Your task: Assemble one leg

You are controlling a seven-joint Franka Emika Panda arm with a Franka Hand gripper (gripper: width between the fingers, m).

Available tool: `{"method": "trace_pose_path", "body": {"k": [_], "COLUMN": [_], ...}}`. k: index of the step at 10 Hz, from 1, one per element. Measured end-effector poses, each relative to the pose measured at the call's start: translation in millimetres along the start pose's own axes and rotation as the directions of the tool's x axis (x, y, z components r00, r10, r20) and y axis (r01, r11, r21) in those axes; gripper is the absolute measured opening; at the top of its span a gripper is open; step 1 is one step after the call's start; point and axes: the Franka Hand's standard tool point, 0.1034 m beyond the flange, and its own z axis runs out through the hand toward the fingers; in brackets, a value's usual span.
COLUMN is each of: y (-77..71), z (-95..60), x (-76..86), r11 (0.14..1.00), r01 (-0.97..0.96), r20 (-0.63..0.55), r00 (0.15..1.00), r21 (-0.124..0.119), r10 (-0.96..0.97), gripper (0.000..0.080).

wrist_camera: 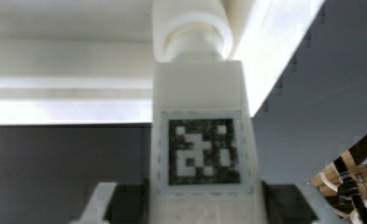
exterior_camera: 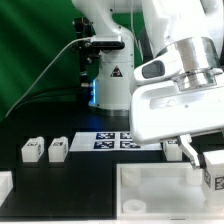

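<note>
Your gripper (exterior_camera: 198, 160) has its two fingers closed on a leg (exterior_camera: 212, 168), a small white block with a black-and-white square tag on its face. In the wrist view the leg (wrist_camera: 201, 120) stands upright and fills the middle of the picture. Its tag faces the camera and its rounded end points away. A finger (wrist_camera: 112, 203) presses in at each side of its base, so the gripper (wrist_camera: 194, 208) looks firmly shut on it.

In the exterior view the held leg hangs at the exterior view's right edge, over or just beside the near right corner of the large white tray-like panel (exterior_camera: 150, 200). You cannot tell from these pictures whether the leg touches the panel or sits apart from it.

As for progress, the pick-up looks done and the leg appears to have reached the panel. What seems left is lining it up with the corner boss, seating it and fastening it. None of that shows as finished.

Two loose legs (exterior_camera: 45, 149) sit side by side on the black table (exterior_camera: 90, 185) at the exterior view's left, well apart from the gripper. The marker board (exterior_camera: 115, 141) lies between them and the arm. Another small white block (exterior_camera: 172, 147), probably a leg, is partly hidden behind the gripper.
</note>
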Motion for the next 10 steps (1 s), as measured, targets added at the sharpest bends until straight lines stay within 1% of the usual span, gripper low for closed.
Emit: {"method": "trace_pose_path", "body": {"k": [1, 2, 3, 5, 6, 7, 10], "y": [-1.2, -1.0, -1.9, -3.6, -4.7, -5.3, -4.5], "z": [0.2, 1.1, 0.6, -1.4, -1.4, -1.3, -1.0], "x": [-0.2, -4.4, -5.2, -9.4, -9.6, -9.4, -8.1], "r11": [1.000, 1.000, 0.998, 0.989, 0.989, 0.990, 0.990], "r01": [-0.003, -0.018, -0.050, -0.118, -0.103, -0.097, -0.098], "r20": [-0.002, 0.004, -0.002, -0.022, -0.024, -0.024, 0.005], "r00": [1.000, 1.000, 0.999, 0.993, 0.995, 0.995, 0.995], "r21": [0.000, -0.008, -0.026, -0.089, -0.103, -0.106, -0.102], "r10": [0.003, 0.018, 0.050, 0.116, 0.101, 0.095, 0.099], "gripper": [0.0292, 0.0292, 0.0292, 0.0292, 0.0293, 0.0293, 0.0294]}}
